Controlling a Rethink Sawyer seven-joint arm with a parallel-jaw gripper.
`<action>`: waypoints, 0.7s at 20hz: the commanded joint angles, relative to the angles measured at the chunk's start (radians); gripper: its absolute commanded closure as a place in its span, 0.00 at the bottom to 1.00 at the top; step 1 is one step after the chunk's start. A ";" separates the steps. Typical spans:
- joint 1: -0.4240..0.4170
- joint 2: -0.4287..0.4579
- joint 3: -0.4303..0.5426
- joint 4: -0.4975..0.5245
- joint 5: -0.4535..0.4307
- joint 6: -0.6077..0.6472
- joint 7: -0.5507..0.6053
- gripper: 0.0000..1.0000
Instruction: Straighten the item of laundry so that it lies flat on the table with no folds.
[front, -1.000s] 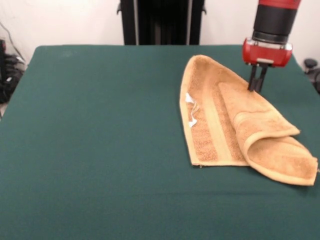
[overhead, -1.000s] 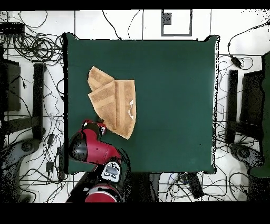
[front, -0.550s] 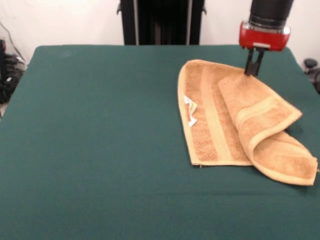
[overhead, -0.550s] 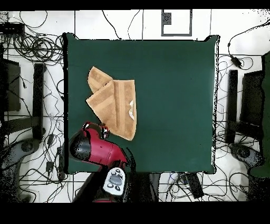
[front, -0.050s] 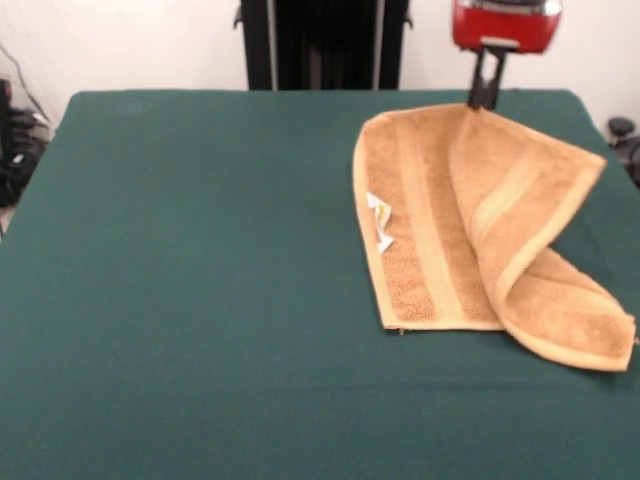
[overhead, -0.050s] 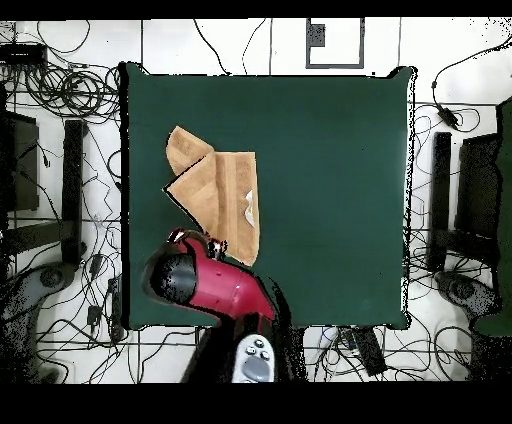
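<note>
Since the earlier frames the hand (front, -0.050s: 484, 98) has risen and moved left over the tabletop, lifting the towel's (front, -0.050s: 470, 230) far fold with it. Its fingers are pinched on the towel's top edge, at about 1 o'clock in the front view. The towel rests at 3 o'clock on the tabletop, folded over itself, white tag (front, -0.050s: 380, 222) showing.
</note>
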 joint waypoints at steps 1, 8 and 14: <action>-0.162 -0.120 0.128 0.090 -0.062 0.189 -0.016 1.00; -0.329 -0.207 0.216 0.114 -0.116 0.357 -0.113 1.00; -0.391 -0.231 0.221 0.058 -0.196 0.510 -0.138 1.00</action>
